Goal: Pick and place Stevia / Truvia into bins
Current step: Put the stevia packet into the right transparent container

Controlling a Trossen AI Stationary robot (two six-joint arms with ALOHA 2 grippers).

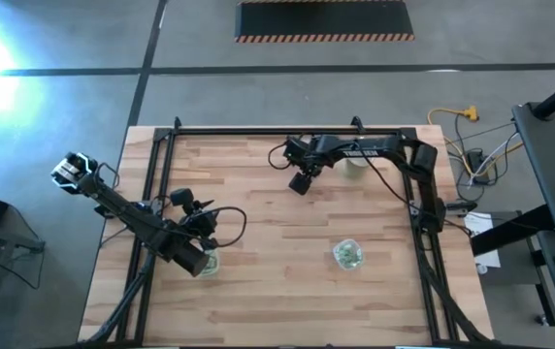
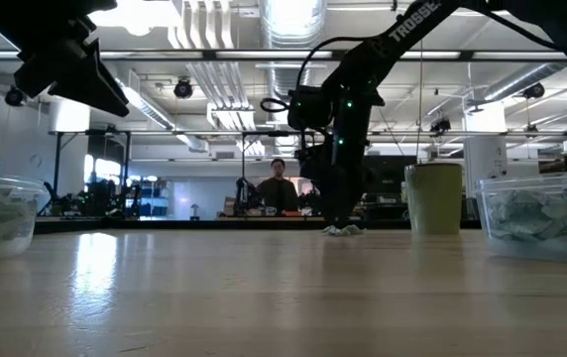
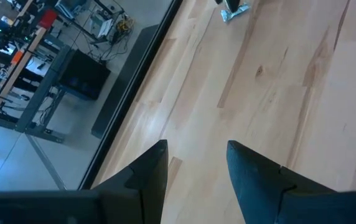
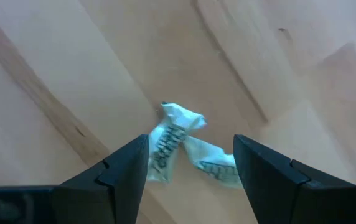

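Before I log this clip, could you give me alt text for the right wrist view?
Two crumpled white sweetener packets lie on the pale wooden table, seen from just above. The right pincer is open, its two dark fingers set either side of the packets, not closed on them.

You see the left pincer (image 3: 196,171) parted and empty over the bare wooden bench (image 3: 277,106). Far off lie pale sachets (image 3: 234,12), near the bench's edge.
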